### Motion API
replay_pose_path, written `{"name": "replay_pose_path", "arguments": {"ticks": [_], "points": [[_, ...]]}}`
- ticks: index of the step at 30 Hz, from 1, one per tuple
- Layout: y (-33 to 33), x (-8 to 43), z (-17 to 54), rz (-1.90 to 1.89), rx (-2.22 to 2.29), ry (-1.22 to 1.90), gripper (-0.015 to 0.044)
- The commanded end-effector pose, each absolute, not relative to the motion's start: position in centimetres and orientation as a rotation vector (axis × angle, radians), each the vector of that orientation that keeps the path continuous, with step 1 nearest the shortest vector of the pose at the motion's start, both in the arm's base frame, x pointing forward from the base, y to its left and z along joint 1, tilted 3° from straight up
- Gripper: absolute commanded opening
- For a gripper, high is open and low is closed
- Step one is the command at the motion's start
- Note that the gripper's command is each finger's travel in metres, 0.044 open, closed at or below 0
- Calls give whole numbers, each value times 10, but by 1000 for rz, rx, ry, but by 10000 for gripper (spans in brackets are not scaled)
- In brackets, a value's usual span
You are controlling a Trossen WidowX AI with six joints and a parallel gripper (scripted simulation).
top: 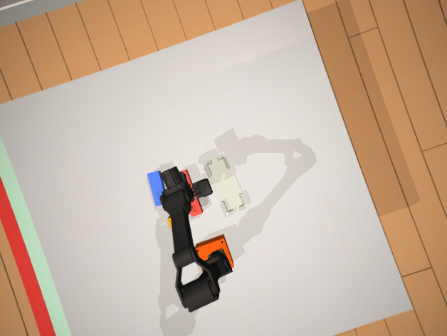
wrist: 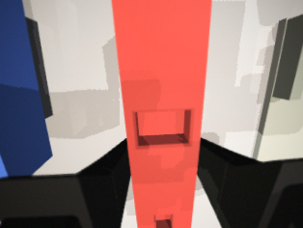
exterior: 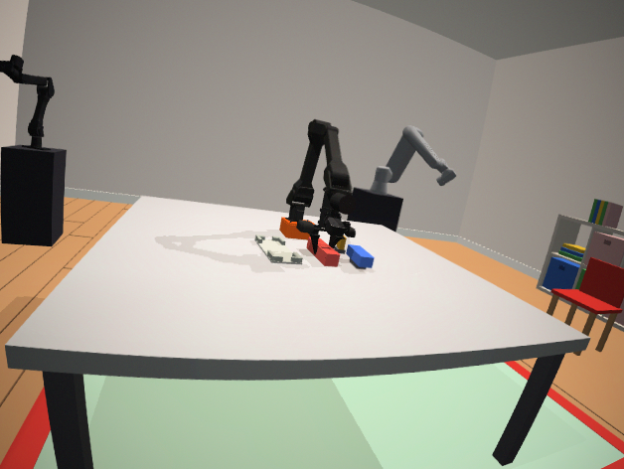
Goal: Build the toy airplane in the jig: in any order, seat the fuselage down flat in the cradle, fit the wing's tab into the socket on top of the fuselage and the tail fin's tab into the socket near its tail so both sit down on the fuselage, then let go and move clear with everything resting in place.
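The red fuselage [top: 196,210] [exterior: 330,258] [wrist: 161,92] lies on the table, its two sockets facing up. My gripper [exterior: 324,247] [wrist: 159,138] is shut on the fuselage, one finger on each long side, close to the larger socket. The pale jig cradle [top: 229,186] [exterior: 282,247] [wrist: 285,140] stands empty beside the fuselage, roughly parallel to it. The blue wing [top: 155,187] [exterior: 360,255] [wrist: 16,82] lies on the fuselage's other side, with a dark part showing beside it. The yellow tail fin [top: 169,222] [exterior: 342,244] is partly hidden by the arm.
The arm's orange base block [top: 213,249] [exterior: 293,228] stands on the table [top: 108,126] [exterior: 302,312] behind the parts. The cradle's raised corner posts are close to one finger, and the wing is close to the other. Two other robot arms stand on pedestals beyond the table.
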State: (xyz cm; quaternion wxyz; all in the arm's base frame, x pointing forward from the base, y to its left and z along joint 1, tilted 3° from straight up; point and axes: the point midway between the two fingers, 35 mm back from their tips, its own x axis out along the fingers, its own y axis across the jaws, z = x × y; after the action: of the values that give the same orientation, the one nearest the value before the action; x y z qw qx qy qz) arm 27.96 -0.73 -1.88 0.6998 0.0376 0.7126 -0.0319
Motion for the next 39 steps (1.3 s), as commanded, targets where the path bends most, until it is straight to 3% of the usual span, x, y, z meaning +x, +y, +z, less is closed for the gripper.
{"name": "replay_pose_path", "arguments": {"ticks": [1, 3, 39], "points": [[-8, 279, -18, -76, 89, 1584, 52], [-9, 283, -14, -91, 117, 1563, 0], [-9, 286, 93, -74, 87, 1585, 0]]}}
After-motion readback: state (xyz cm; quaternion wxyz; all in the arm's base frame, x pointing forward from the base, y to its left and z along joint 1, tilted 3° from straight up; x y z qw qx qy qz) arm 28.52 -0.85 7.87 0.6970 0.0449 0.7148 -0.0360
